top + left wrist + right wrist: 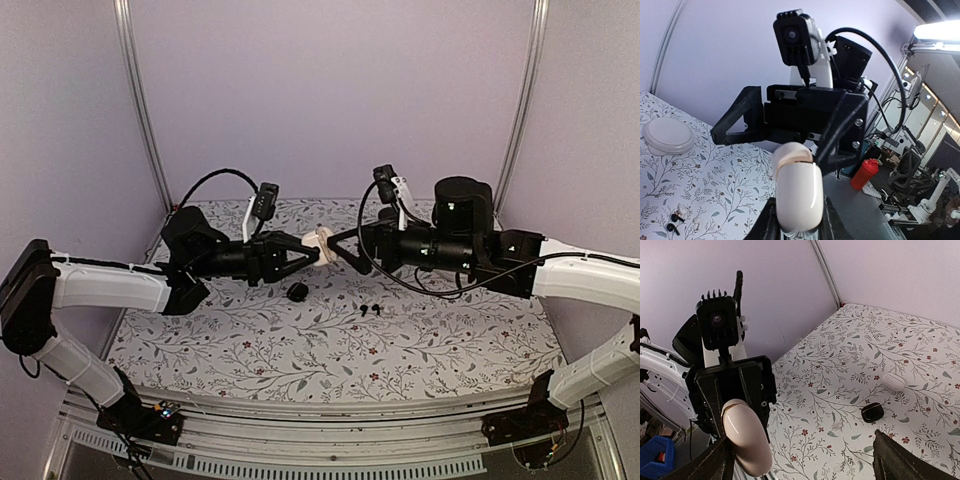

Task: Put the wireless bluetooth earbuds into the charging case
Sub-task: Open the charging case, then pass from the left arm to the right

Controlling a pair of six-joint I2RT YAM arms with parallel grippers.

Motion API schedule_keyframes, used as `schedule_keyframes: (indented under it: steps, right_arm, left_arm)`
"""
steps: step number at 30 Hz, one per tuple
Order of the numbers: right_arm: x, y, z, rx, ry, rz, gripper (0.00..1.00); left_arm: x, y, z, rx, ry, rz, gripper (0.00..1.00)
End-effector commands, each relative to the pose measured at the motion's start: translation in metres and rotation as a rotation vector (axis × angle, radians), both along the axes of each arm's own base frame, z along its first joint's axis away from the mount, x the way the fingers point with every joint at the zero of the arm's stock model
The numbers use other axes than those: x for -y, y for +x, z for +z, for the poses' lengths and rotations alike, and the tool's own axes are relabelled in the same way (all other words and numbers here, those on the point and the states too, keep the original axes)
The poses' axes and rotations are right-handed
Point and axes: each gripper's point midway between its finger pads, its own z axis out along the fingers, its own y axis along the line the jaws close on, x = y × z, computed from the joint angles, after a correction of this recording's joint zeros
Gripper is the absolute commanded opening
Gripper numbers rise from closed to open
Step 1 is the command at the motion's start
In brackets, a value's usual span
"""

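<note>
Left hand (306, 252) clamped tight on cream oval plastic charging case (796, 192), raised above mid tabletop (450, 350). Right hand (802, 440) spread wide, empty, facing case; case close to one finger, wide gap to the other. Tiny black plastic earbuds (370, 310) lie loose below, bare floral surface around, well inside front edge.
</note>
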Motion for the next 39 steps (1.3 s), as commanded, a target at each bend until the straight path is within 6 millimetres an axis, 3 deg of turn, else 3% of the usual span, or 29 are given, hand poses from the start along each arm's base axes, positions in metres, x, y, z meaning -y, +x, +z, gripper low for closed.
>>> schedule_keyframes:
  steps: [1, 8, 17, 24, 39]
  right_arm:
    - [0.036, 0.021, -0.008, -0.040, 0.003, -0.110, 0.97]
    - [0.036, 0.013, -0.005, -0.048, 0.025, -0.063, 0.97]
    - [0.040, -0.011, 0.017, -0.017, 0.159, 0.031, 0.96]
    - [0.011, -0.035, 0.031, -0.018, 0.236, 0.146, 0.81]
    - [-0.009, -0.024, 0.028, -0.068, 0.265, 0.135, 0.39]
  left_arm:
    - [-0.009, -0.026, 0.026, 0.097, -0.073, -0.097, 0.00]
    - [-0.007, -0.024, 0.027, 0.092, -0.075, -0.089, 0.00]
    - [-0.007, -0.009, 0.030, 0.078, -0.096, -0.017, 0.00]
    - [-0.003, -0.008, 0.031, 0.073, -0.103, -0.027, 0.00]
    - [-0.001, -0.011, 0.030, 0.070, -0.104, -0.059, 0.00]
